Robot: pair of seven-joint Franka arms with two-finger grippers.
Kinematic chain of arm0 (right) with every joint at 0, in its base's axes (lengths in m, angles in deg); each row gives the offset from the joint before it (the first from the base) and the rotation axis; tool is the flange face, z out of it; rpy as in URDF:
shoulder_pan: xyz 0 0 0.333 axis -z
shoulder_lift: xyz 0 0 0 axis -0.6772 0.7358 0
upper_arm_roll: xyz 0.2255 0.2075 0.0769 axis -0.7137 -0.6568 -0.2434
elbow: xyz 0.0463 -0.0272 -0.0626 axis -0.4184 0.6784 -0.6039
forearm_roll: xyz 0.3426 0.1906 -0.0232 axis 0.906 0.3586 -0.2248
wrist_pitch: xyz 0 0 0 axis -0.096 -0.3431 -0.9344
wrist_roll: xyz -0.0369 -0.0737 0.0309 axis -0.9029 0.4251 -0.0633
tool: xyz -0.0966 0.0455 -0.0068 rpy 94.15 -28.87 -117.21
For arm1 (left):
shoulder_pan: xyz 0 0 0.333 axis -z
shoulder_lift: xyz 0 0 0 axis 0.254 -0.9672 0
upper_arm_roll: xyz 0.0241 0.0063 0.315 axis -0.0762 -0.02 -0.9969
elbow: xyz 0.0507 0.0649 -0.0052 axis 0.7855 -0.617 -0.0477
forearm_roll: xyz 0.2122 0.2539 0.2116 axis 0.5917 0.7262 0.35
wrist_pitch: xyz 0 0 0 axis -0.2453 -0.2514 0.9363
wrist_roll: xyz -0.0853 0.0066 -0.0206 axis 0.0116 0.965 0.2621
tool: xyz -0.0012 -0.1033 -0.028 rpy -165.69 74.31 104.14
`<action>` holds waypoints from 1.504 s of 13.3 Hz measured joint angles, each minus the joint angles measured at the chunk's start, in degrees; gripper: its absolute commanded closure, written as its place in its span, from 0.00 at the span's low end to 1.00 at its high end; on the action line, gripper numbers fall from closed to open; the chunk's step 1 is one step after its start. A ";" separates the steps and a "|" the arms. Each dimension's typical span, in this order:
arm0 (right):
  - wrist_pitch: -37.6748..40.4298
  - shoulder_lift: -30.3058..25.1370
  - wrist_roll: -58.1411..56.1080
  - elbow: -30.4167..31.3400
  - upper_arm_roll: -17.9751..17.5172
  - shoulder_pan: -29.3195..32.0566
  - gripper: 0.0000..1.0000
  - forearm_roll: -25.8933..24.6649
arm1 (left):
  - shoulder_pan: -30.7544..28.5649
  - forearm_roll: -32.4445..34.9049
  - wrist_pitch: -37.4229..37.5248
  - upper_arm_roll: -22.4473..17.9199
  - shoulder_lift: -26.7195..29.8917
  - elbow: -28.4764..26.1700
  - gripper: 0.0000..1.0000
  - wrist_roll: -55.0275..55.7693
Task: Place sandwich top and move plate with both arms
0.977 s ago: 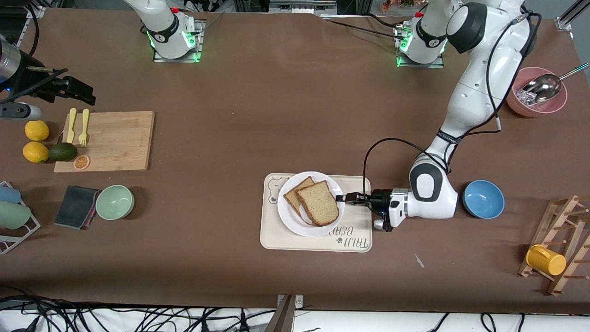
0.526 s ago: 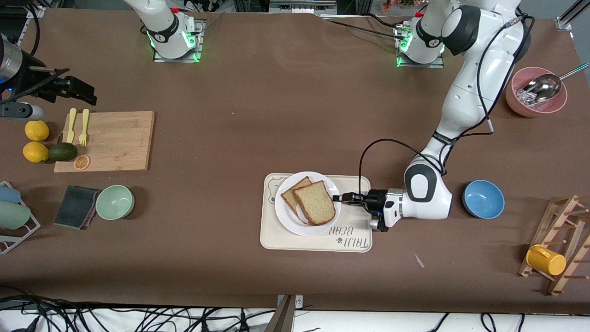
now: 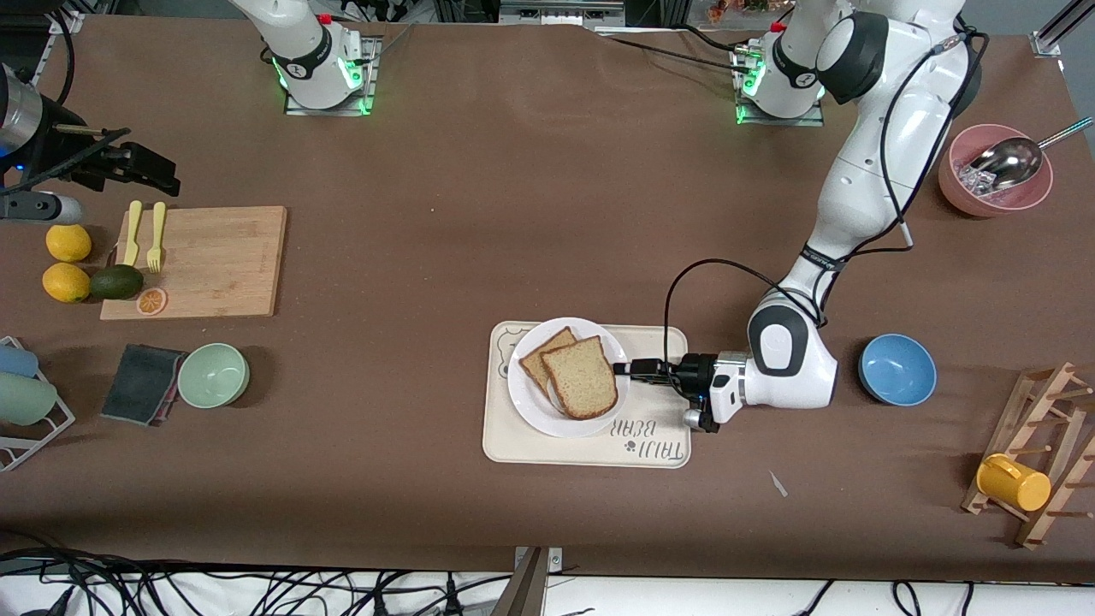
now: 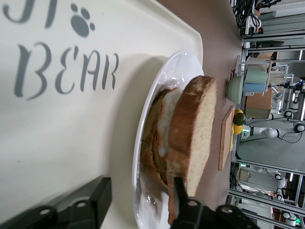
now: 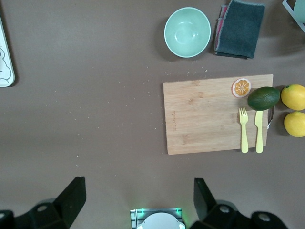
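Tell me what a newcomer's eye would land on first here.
First, the plate on the bear tray, stacked with bread, the sandwich top uppermost. The left gripper opens at the plate's rim. The right gripper waits open, high over the table near the cutting board.

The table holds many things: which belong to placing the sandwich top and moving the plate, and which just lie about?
Belong to the job:
sandwich top
plate
left pincer, at the plate's rim
right pincer, open, waiting high above the table

Just lying about:
bear tray
blue bowl
green bowl
cutting board
lemons
yellow mug
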 measured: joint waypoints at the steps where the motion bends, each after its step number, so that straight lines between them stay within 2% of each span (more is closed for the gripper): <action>1: -0.17 0.03 0.01 0.00 0.03 0.00 0.00 0.00 | -0.07 0.86 0.67 -0.36 0.30 0.37 0.00 -0.03; 3: -0.75 0.08 0.02 0.00 0.04 0.00 0.00 -0.03 | -0.63 4.40 2.41 -0.89 1.26 0.59 0.00 0.18; 6: -1.33 0.13 0.03 0.00 0.04 0.00 0.00 -0.08 | -2.04 6.33 6.14 -1.59 2.62 0.93 0.00 0.19; 12: -1.70 0.56 0.01 -0.02 0.17 0.07 0.00 -0.08 | -3.28 17.06 9.91 -2.50 8.86 1.22 0.00 4.95; 17: -1.80 0.70 0.01 -0.04 0.06 -0.02 0.00 -0.08 | -4.34 31.97 13.80 -2.56 15.34 1.35 0.00 12.75; 20: -1.84 0.74 -0.06 -0.05 0.00 -0.11 0.00 -0.07 | -4.28 44.97 20.27 -2.38 21.04 1.54 0.00 20.55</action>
